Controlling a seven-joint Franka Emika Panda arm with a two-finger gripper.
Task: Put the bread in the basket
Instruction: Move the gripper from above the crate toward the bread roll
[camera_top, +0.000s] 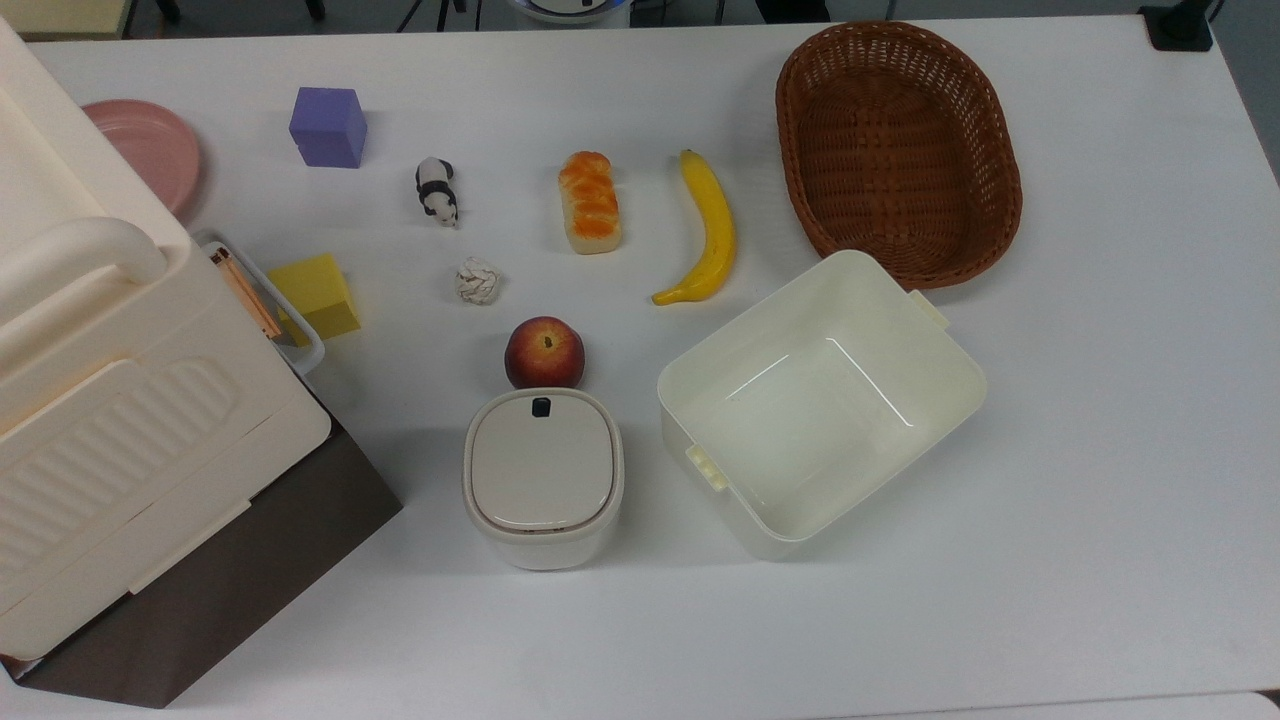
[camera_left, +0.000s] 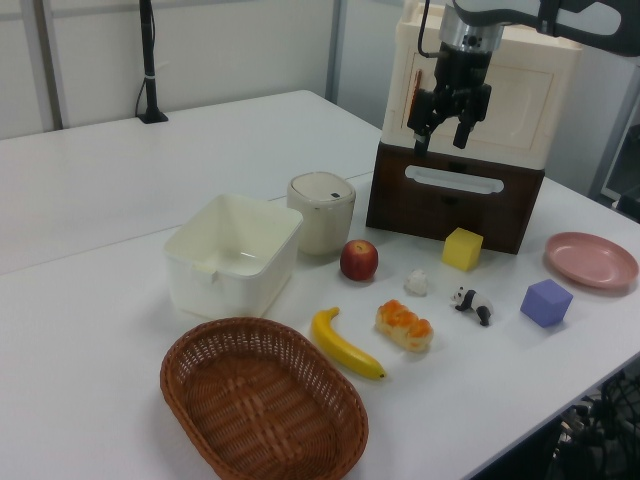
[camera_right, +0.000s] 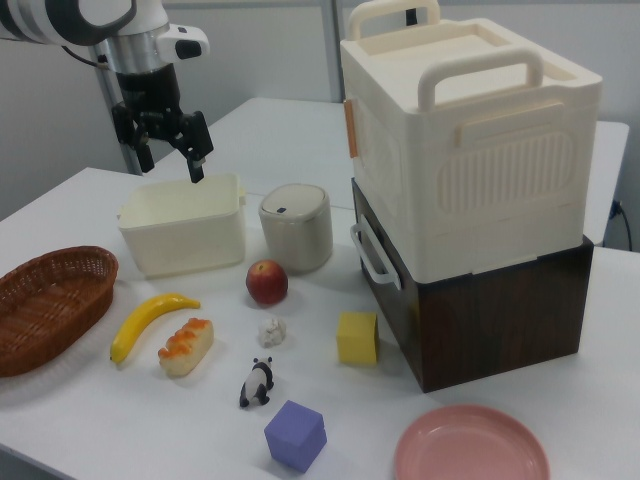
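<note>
Left view gripper (camera_left: 446, 122): fingers spread, empty, raised.
bread (camera_left: 404, 325): you reach down; it lies nearer table's basket (camera_left: 262, 402) edge.

Banana (camera_top: 705, 232), apple (camera_top: 544, 352), toy panda (camera_top: 437, 190) (standing upright), purple cube (camera_top: 328, 126), cream tub (camera_top: 820, 400).

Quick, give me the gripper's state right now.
Gripper: open, holding nothing, up in the air, away from the bread.
</note>
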